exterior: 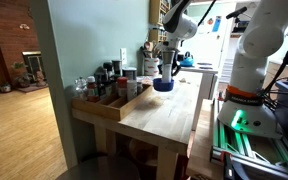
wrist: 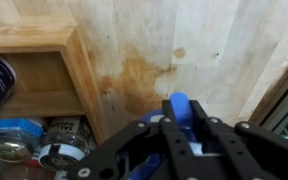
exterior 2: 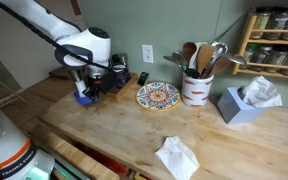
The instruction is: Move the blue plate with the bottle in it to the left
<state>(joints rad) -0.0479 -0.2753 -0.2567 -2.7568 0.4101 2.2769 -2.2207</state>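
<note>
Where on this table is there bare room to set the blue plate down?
Bare wood lies in the middle, between the blue plate, the patterned dish and the crumpled tissue. Another patch lies between that tissue and the tissue box. Crowded: the back by the crock, and the jar tray.

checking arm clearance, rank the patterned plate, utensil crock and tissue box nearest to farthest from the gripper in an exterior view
1. patterned plate, next along from the gripper
2. utensil crock, by the wall
3. tissue box, far end

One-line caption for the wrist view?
Gripper pinching the blue plate over a stained wooden counter, jars in a wooden tray alongside.
</note>
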